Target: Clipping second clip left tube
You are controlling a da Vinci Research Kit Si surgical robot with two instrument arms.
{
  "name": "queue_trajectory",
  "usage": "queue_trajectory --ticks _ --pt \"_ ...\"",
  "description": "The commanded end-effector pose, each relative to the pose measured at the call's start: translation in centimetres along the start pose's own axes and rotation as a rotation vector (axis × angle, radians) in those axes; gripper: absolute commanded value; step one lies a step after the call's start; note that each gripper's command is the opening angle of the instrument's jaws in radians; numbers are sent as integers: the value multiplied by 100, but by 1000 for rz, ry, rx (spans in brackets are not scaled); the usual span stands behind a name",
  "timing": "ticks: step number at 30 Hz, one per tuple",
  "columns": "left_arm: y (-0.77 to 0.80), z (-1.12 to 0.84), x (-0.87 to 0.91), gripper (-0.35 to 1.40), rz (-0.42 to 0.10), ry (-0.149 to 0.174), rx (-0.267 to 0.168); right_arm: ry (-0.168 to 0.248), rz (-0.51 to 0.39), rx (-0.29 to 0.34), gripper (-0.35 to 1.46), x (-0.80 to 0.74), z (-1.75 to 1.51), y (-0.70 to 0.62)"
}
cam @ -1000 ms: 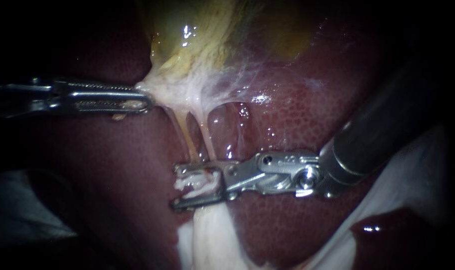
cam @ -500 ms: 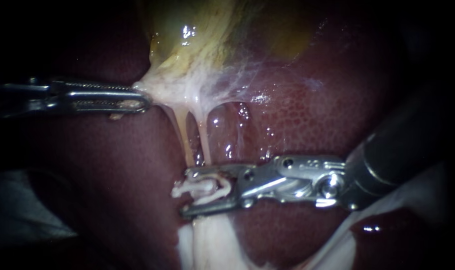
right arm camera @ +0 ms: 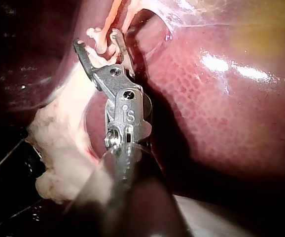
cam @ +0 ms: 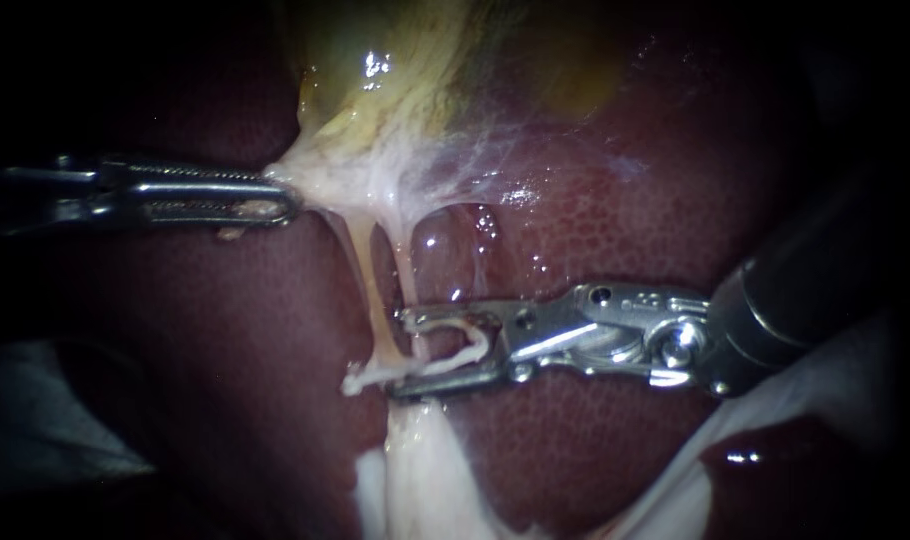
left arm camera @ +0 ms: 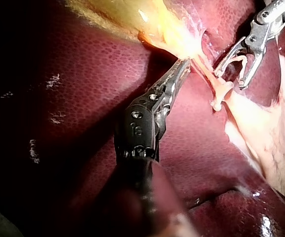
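The left tool [cam: 287,205] comes in flat from the left, its jaws lying together on the pale tissue [cam: 345,180] under the gallbladder [cam: 405,70], which is drawn out toward it as a tight white sheet. From this sheet two thin tubes go down over the liver [cam: 615,230]: the left tube [cam: 367,290] and, just beside it, the right tube [cam: 407,285]. The right tool [cam: 398,354] reaches in from the right with its jaws wide apart, and in them sits a white clip [cam: 483,340], its bend deep in the throat and one leg against each jaw. The jaw tips stand just beside the left tube, and the right tube passes behind the upper jaw (so it looks in the endoscope view). A white strip [cam: 415,371] runs from the lower jaw past the tips to a small white knob [cam: 354,381] touching the left tube; whether this belongs to the same clip, I cannot tell. Under the jaws pale fat [cam: 420,470] lies on the liver.
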State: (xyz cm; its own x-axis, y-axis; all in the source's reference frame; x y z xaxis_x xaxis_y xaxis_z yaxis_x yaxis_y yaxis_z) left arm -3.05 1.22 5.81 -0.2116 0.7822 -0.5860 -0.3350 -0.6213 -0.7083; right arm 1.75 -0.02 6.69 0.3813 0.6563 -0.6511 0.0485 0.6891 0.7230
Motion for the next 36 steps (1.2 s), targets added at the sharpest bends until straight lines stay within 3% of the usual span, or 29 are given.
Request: queue_trajectory --ticks 1,9,14,24,30,36 --pt "0 0 0 -35 0 0 0 0 2 0 44 -2 2 2" --pt "0 0 0 -35 0 0 1 -6 8 5 45 -22 20 21" --pt "1 0 0 -35 0 0 1 -8 8 13 45 -24 22 24" --pt "1 0 0 -35 0 0 1 -7 26 24 45 -23 16 21" --pt "1 -1 0 -35 0 0 0 -1 32 26 46 -15 -15 16" --pt "1 -1 0 -35 0 0 0 -1 40 43 46 -2 -40 1"
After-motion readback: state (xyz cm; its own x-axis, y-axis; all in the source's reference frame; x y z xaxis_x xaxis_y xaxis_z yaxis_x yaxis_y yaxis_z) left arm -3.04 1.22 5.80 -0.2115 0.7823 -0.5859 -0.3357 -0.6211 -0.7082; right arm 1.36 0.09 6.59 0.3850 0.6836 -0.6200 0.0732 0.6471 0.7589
